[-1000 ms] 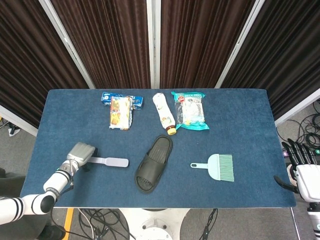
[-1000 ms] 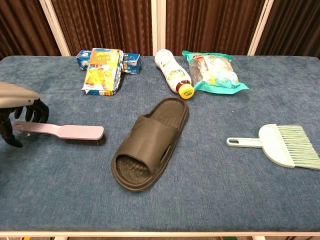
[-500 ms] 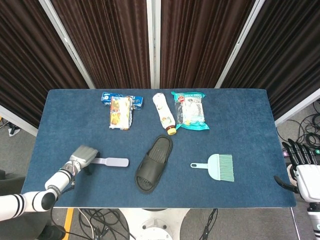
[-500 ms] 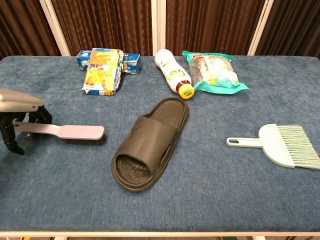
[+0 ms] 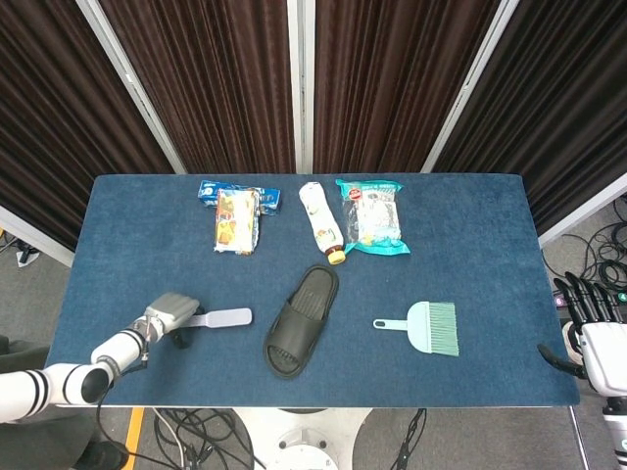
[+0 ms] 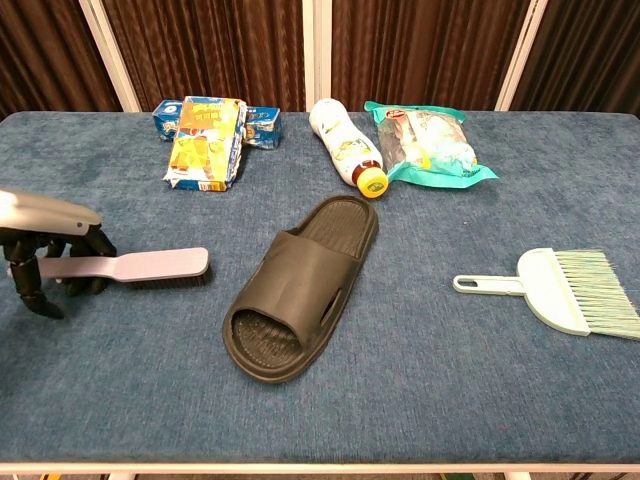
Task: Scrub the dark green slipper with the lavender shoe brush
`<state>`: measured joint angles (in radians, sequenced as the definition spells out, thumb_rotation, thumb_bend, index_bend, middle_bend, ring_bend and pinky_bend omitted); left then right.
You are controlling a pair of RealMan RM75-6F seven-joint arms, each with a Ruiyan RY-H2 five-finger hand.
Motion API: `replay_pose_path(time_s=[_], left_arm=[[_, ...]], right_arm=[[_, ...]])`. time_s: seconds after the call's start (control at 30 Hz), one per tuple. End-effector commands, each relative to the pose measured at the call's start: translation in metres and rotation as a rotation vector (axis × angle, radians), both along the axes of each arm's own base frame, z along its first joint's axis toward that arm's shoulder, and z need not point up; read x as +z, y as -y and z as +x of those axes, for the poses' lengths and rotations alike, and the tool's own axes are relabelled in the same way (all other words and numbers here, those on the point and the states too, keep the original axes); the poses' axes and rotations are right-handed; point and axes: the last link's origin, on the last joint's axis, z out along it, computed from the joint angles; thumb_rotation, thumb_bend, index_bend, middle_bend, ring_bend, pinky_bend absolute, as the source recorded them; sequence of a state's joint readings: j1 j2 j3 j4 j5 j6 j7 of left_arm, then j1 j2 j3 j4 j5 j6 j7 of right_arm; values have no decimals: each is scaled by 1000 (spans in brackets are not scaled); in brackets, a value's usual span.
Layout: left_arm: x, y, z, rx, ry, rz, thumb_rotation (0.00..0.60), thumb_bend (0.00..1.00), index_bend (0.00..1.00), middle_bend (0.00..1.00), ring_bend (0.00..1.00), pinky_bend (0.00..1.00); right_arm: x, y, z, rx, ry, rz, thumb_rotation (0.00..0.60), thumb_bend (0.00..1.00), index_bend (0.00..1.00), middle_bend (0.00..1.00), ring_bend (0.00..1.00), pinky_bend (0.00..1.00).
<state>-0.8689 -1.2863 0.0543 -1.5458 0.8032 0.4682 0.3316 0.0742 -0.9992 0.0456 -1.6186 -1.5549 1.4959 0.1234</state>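
Slipper (image 6: 300, 291), dark green and sole-down, lies mid-worktop with its toe end toward you, so its strap and footbed are open to a pass from the left. Your left hand (image 6: 45, 255) sits over the handle end of the lavender shoe brush (image 6: 135, 265), bristles down just left of the slipper; the fingers (image 6: 92, 273) curl around the handle, though whether they truly clamp it I cannot tell from the chest view. Gripping that far back leaves the bristle head free to reach the slipper. Your right hand (image 5: 588, 318) hangs off the worktop's right edge, fingers spread, holding nothing.
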Motion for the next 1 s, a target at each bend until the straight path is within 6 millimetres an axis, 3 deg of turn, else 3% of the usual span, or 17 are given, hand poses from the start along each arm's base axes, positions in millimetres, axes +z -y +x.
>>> replay_pose_path(time_s=[0.03,0.17,0.3,0.43,0.67,0.8,1.0], left_arm=[[-4,-2,5,15,45,8,600,385,591,664,541,617],[-7,-4,8,76,147,52,600,494,730,775,659,739],[-6,-7,9,167,305,128,600,511,877,886,776,884],[0,-4,6,152,448,247,600,505,992,979,871,988],[17,7,8,87,791,387,600,475,1000,1000,988,1000],[24,11,11,-3,946,418,600,477,1000,1000,1000,1000],[23,20,11,-187,966,430,600,477,1000,1000,1000,1000]], right_arm=[[0,0,0,-1,1,1,600,88,0,13,0,0],[0,1,-1,-7,1,1,600,88,0,13,0,0],[0,1,-1,-7,0,3,600,88,0,14,0,0],[-1,3,1,-3,-1,10,600,88,0,16,0,0],[-7,9,11,32,-21,50,600,88,0,19,0,0],[-13,18,24,69,-42,93,600,88,0,19,0,0],[-35,50,61,187,-97,225,600,88,0,30,0,0]])
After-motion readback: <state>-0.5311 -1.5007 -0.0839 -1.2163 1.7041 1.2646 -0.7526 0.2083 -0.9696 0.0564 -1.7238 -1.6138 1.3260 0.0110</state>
